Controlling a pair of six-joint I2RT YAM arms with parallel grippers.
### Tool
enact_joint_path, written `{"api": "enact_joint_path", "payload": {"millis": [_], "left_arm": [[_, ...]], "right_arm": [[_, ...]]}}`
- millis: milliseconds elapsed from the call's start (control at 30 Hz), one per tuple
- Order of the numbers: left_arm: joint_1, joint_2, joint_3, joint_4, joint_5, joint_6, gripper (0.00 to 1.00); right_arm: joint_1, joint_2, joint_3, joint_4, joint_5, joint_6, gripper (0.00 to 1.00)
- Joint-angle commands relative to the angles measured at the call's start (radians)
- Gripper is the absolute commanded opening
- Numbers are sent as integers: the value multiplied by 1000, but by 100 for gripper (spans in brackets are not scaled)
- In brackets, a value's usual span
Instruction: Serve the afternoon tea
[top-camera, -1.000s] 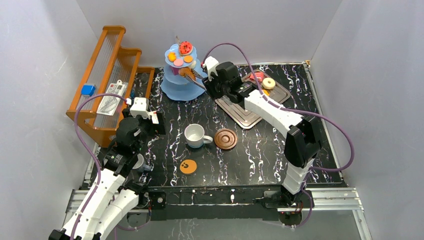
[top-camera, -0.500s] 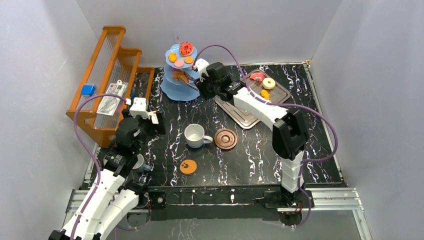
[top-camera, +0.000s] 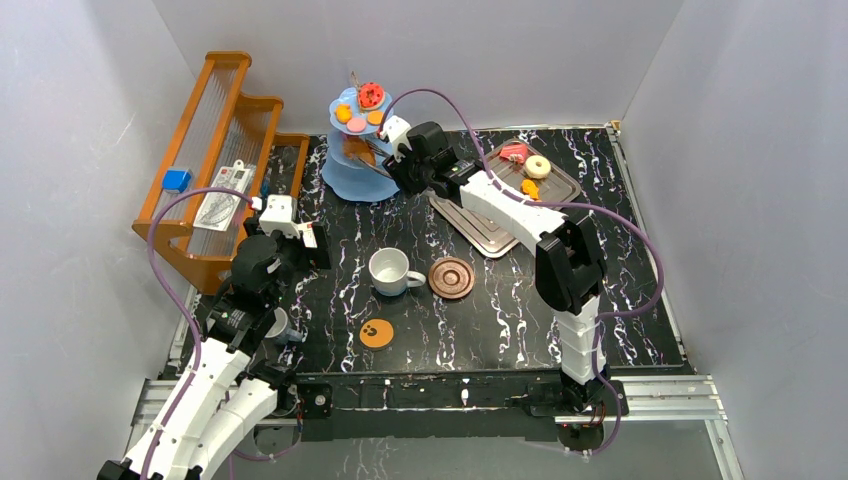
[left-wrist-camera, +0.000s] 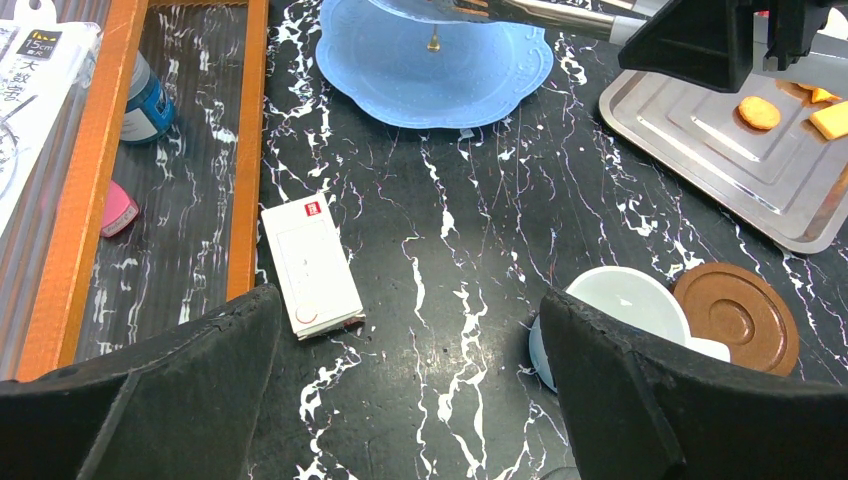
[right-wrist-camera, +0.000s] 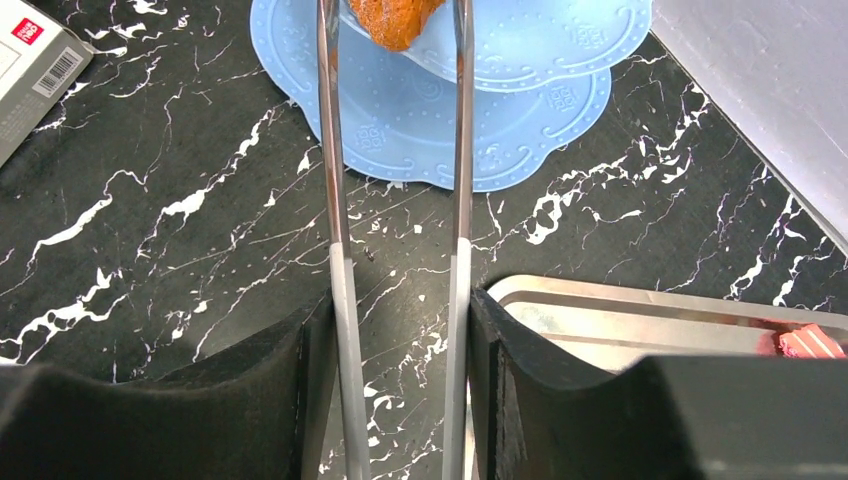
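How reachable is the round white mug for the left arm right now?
Probably yes: the open left gripper hovers just short of the round white mug, with only bare black marbled tabletop between them.

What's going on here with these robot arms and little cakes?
The right hand grips metal tongs that are spread open around an orange-brown pastry over the blue tiered stand. The left hand hangs open and empty over the table. A few pastries lie on the silver tray. The white mug sits beside its brown saucer, not on it.
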Motion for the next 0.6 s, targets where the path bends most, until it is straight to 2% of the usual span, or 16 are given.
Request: {"api": "enact_joint_path", "payload": {"millis": [0,200,567], "left_arm": [[-5,-5,26,9,-18,2,98],[-5,-1,25,9,-18,3,98],[-5,0,26,8,-18,3,98]], "right_arm": [[4,-27,57,52,14,-34,54],[4,-49,31,60,-36,-78,48],[10,-60,17,63,-51,-124,47]]}}
